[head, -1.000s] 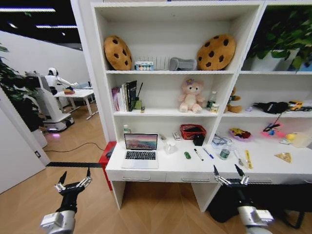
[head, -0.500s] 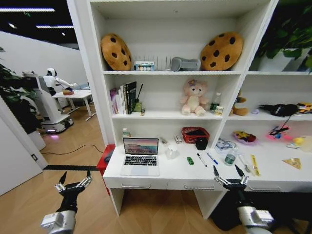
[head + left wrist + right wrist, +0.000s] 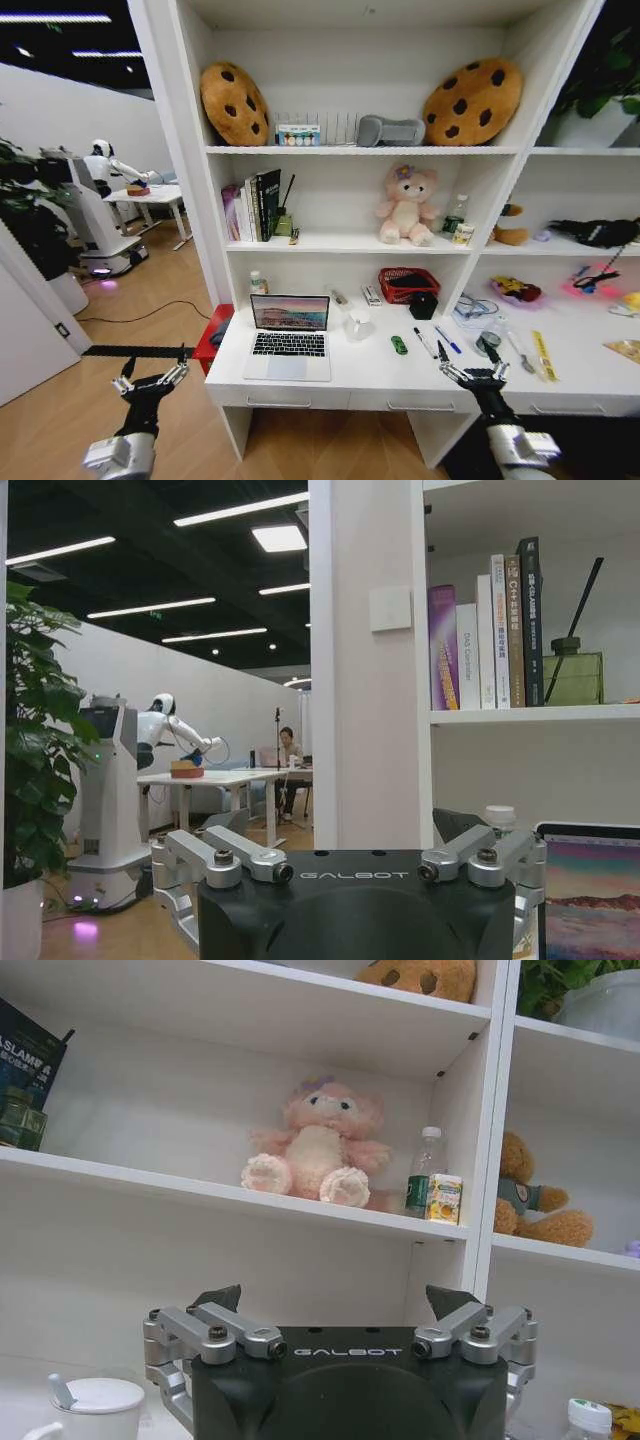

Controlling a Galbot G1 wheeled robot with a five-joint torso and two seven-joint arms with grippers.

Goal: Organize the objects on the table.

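Observation:
The table (image 3: 400, 375) is a long white desk joined to a tall shelf unit. On it lie an open silver laptop (image 3: 290, 338), a white mug (image 3: 358, 325), a tiny green toy (image 3: 399, 345), a black pen (image 3: 427, 343), a blue pen (image 3: 447, 340), a small jar (image 3: 486, 343) and a yellow strip (image 3: 543, 355). My left gripper (image 3: 152, 362) hangs open, low and to the left of the desk, over the floor. Open too, my right gripper (image 3: 465, 357) is at the desk's front edge near the pens. The left wrist view shows the left gripper (image 3: 340, 830) beside the laptop (image 3: 590, 900). The right wrist view has the right gripper (image 3: 340, 1305) and the mug (image 3: 85, 1408).
A red basket (image 3: 408, 283) and a black box (image 3: 423, 304) stand at the desk's back. Books (image 3: 255, 205) and a pink plush toy (image 3: 405, 205) fill the shelf above. A red object (image 3: 215, 335) sits by the desk's left end. Another robot (image 3: 95, 200) stands far left.
The whole picture has shifted: the desk and shelves look nearer and sit lower, so the camera has moved. Both grippers keep their pose and stay open.

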